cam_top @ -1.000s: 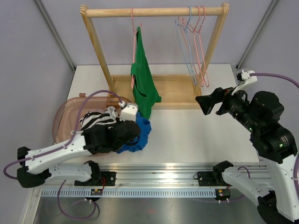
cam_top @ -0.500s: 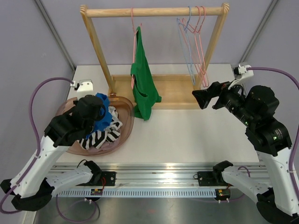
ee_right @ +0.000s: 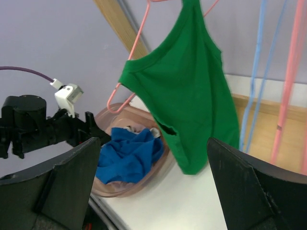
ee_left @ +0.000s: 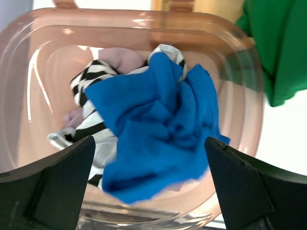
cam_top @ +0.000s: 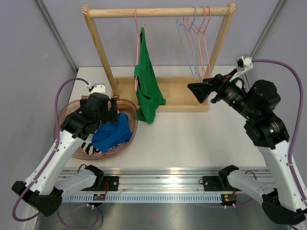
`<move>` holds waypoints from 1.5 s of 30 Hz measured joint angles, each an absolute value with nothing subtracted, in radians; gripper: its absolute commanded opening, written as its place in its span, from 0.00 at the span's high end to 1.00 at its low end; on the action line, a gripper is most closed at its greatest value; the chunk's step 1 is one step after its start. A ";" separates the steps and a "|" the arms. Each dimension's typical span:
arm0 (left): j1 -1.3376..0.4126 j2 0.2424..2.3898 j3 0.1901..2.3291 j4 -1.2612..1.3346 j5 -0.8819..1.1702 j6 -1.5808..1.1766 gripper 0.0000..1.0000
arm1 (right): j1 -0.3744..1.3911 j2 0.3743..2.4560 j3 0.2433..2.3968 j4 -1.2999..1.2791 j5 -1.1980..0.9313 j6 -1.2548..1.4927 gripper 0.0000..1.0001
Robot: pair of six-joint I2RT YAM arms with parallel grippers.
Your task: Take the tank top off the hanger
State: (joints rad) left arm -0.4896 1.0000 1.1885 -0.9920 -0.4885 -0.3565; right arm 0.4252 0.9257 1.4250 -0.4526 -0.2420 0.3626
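Left arm swings back over the tub at the left of the overhead view, and the blue garment it was carrying now lies in there. The left gripper has its jaws spread wide and empty, hanging right above the pile. Meanwhile the right gripper moves in from the right toward the wooden rack, jaws also released and holding nothing, aimed roughly at the green tank top. That top is still on its pink hanger on the rail, upper middle of the frame, hem drooping toward the rack's base, so I'd say the actual task hasn't started on this one yet and the right arm looks like it's lining up for it. Count-wise: one green tank top, one rack, one tub on the table, three items in the tub (blue, a black-and-white striped top, something pale pink). Empty hangers at the upper right look like about four, blue and pink, but they overlap too much to be sure.
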 measured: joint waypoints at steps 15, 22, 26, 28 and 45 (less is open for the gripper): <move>-0.489 0.632 1.037 -0.807 -0.445 -0.329 0.01 | 0.646 1.422 1.729 -0.414 -0.183 0.445 0.03; -0.488 0.636 1.020 -0.783 -0.442 -0.318 0.01 | 0.765 1.620 2.008 -0.510 0.120 0.409 0.07; -0.488 0.663 1.020 -0.773 -0.428 -0.311 0.01 | 0.823 1.760 2.187 -0.550 0.247 0.348 0.10; -0.485 0.675 1.020 -0.769 -0.418 -0.309 0.01 | 0.836 1.847 2.300 -0.595 0.299 0.319 0.11; -0.479 0.698 1.018 -0.760 -0.340 -0.291 0.01 | 0.839 2.087 2.544 -0.669 0.582 0.158 0.60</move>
State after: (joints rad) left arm -0.4793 0.6979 1.0183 -0.7605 -0.3401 -0.2909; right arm 0.8394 2.0869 2.5439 -0.6689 0.5823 0.1577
